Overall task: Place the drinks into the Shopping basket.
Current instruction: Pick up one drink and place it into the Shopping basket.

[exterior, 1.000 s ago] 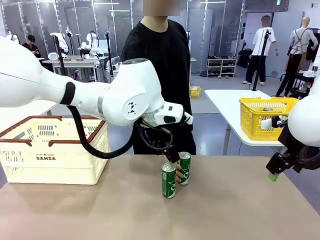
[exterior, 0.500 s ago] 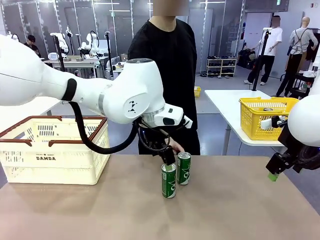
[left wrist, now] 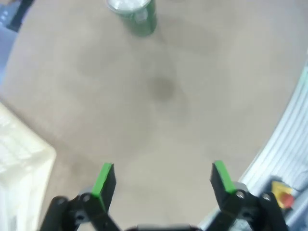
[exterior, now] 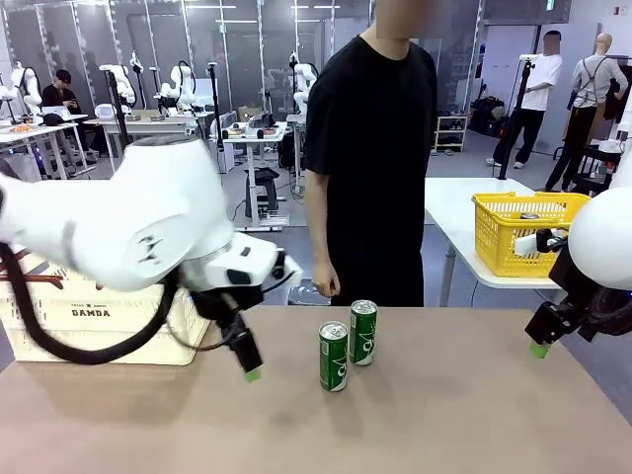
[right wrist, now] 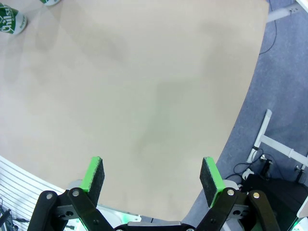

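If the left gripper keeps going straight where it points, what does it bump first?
Probably the bare table, just ahead of the open left gripper. The green can stands farther off, beyond that spot.

Surface (exterior: 444,415): plain matte tan, with a faint darker smudge in the left wrist view.
Nearer can (exterior: 333,356) and farther can (exterior: 363,333): both green with silver tops and white lettering down the side.
Shopping basket (exterior: 109,321): cream-white wall perforated with rows of small slots, brown rim, dark "DAMDA" print.
Left hand (exterior: 251,372): black with bright green pads.
Right hand (exterior: 539,346): the same black with green pads.
Left arm (exterior: 128,227): white shell.
Person's shirt (exterior: 370,148): plain black.
Mesh basket (exterior: 523,232): yellow, open grid pattern, standing on a white side surface (exterior: 449,197).
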Available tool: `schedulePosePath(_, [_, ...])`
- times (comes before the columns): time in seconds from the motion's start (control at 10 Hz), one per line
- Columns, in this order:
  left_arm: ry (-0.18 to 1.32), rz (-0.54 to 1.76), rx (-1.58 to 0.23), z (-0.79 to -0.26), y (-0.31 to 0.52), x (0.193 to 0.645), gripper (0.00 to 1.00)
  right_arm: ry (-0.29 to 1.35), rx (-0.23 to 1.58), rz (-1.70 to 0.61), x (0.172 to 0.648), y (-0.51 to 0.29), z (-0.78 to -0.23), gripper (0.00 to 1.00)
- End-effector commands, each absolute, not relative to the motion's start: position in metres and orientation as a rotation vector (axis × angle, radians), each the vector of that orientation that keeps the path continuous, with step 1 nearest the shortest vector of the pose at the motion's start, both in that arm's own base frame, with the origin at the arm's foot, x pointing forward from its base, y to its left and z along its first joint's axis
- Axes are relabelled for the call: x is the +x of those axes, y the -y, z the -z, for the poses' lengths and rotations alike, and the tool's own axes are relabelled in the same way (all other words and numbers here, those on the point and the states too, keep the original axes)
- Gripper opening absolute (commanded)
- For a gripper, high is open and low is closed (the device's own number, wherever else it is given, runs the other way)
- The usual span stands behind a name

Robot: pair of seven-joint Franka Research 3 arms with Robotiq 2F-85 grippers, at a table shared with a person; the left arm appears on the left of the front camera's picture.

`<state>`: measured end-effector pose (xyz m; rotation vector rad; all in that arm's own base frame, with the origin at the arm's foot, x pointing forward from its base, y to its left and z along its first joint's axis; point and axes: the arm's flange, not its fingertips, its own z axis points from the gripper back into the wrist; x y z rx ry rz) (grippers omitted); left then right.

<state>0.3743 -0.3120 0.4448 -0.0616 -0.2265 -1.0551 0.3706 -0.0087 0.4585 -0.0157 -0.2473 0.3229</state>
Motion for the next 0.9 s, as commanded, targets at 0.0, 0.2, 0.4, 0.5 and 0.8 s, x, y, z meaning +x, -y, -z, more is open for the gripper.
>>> schedulePosePath(0.0, [0.295,1.040,-0.071,-0.433,0.285,0.362,1.00,0.246,-0.016,-0.337,0.369,0.010,-0.460,1.00])
schedulePosePath(0.2, [0.328,1.027,-0.099,-0.431,0.277,0.363,1.00,0.246,-0.016,-0.337,0.369,0.010,-0.460,1.00])
schedulePosePath(0.4, [0.330,1.023,-0.103,-0.433,0.283,0.370,1.00,0.246,-0.016,-0.337,0.369,0.010,-0.460,1.00])
schedulePosePath(0.5, [0.330,1.021,-0.108,-0.434,0.290,0.377,1.00,0.246,-0.016,-0.337,0.369,0.010,-0.460,1.00])
schedulePosePath(0.8, [0.338,1.044,-0.129,-0.447,0.335,0.412,1.00,0.246,-0.016,-0.337,0.369,0.010,-0.460,1.00])
